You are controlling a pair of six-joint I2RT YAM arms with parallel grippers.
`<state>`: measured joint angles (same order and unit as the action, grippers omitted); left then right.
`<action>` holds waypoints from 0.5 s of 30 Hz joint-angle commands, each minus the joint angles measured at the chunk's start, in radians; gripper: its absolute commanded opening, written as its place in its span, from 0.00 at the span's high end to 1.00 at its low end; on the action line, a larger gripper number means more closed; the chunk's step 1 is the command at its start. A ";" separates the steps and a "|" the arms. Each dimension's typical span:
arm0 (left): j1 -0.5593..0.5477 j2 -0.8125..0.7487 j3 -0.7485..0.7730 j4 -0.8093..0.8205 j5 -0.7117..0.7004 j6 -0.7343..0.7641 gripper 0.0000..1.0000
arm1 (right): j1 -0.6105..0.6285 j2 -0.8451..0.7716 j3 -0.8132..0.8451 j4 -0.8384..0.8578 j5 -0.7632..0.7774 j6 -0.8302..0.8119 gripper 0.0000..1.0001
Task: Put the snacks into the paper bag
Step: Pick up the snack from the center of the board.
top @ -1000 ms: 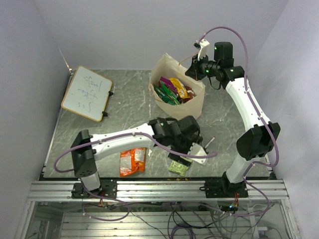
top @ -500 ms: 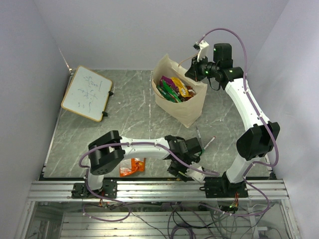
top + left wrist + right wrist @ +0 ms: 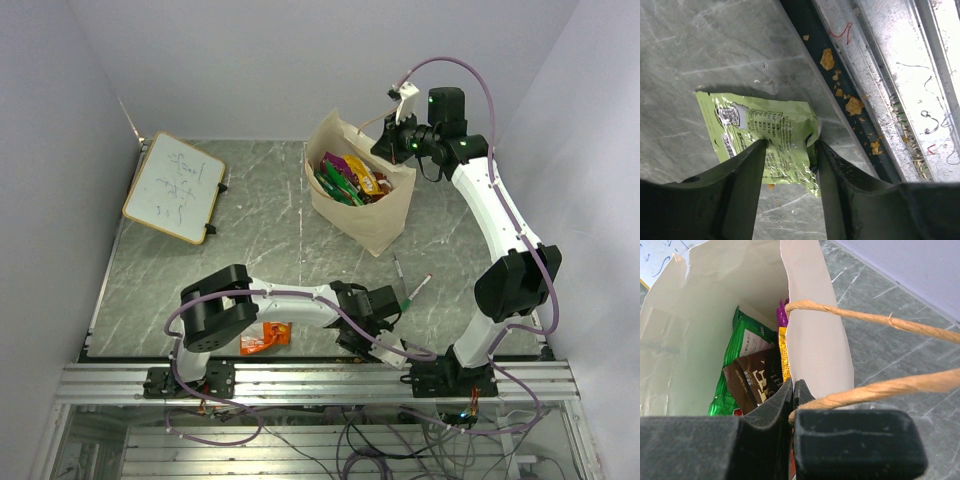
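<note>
Left fingers (image 3: 740,192) straddle one green packet (image 3: 772,132); two pens (image 3: 398,271).

orange bag (image 3: 266,338) half hidden, whiteboard (image 3: 175,187) writing illegible

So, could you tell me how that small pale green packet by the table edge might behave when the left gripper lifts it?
Probably floppy: the pale green packet is thin, creased film lying nearly flat. Its glossy surface may slip in the left gripper. The crumbs nearby suggest brittle contents, so squeeze gently.
</note>
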<state>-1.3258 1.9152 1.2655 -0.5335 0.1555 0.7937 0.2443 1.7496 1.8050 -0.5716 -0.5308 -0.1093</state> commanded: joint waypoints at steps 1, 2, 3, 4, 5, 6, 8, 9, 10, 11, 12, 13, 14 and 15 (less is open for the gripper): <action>-0.004 -0.005 -0.041 0.019 -0.063 -0.011 0.48 | 0.004 -0.013 -0.010 -0.008 -0.014 -0.003 1.00; -0.003 -0.010 -0.040 0.015 -0.067 -0.011 0.52 | 0.006 -0.011 -0.007 -0.010 -0.014 -0.003 1.00; -0.004 -0.016 -0.037 0.008 -0.070 -0.012 0.55 | 0.005 -0.008 -0.006 -0.010 -0.015 -0.003 1.00; -0.004 -0.021 -0.033 0.001 -0.074 -0.010 0.58 | 0.004 -0.006 -0.002 -0.011 -0.017 -0.003 1.00; -0.004 -0.028 -0.025 -0.009 -0.077 -0.007 0.61 | 0.005 -0.002 0.001 -0.014 -0.019 -0.001 1.00; -0.004 -0.034 -0.018 -0.016 -0.081 -0.007 0.64 | 0.005 0.001 0.006 -0.016 -0.021 0.000 1.00; -0.003 -0.048 -0.006 -0.033 -0.088 -0.005 0.69 | 0.005 0.010 0.012 -0.018 -0.024 0.000 1.00; -0.003 -0.057 -0.002 -0.044 -0.093 -0.005 0.72 | 0.005 0.012 0.014 -0.020 -0.025 0.000 1.00; -0.004 -0.062 0.003 -0.048 -0.096 -0.005 0.75 | 0.004 0.014 0.014 -0.020 -0.025 0.000 1.00; -0.004 -0.068 0.006 -0.055 -0.101 -0.006 0.77 | 0.005 0.014 0.014 -0.020 -0.024 0.000 1.00; -0.003 -0.073 0.010 -0.063 -0.105 -0.004 0.80 | 0.006 0.014 0.014 -0.020 -0.024 -0.001 1.00; -0.003 -0.079 0.015 -0.071 -0.109 -0.004 0.82 | 0.005 0.015 0.014 -0.019 -0.026 -0.001 1.00; -0.003 -0.082 0.021 -0.080 -0.115 -0.003 0.85 | 0.004 0.016 0.014 -0.021 -0.026 -0.001 1.00; -0.003 -0.088 0.027 -0.091 -0.120 -0.001 0.87 | 0.004 0.016 0.015 -0.022 -0.028 -0.001 1.00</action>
<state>-1.3258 1.8736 1.2518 -0.5613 0.0711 0.7883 0.2443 1.7496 1.8053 -0.5728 -0.5350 -0.1101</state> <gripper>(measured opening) 0.190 0.007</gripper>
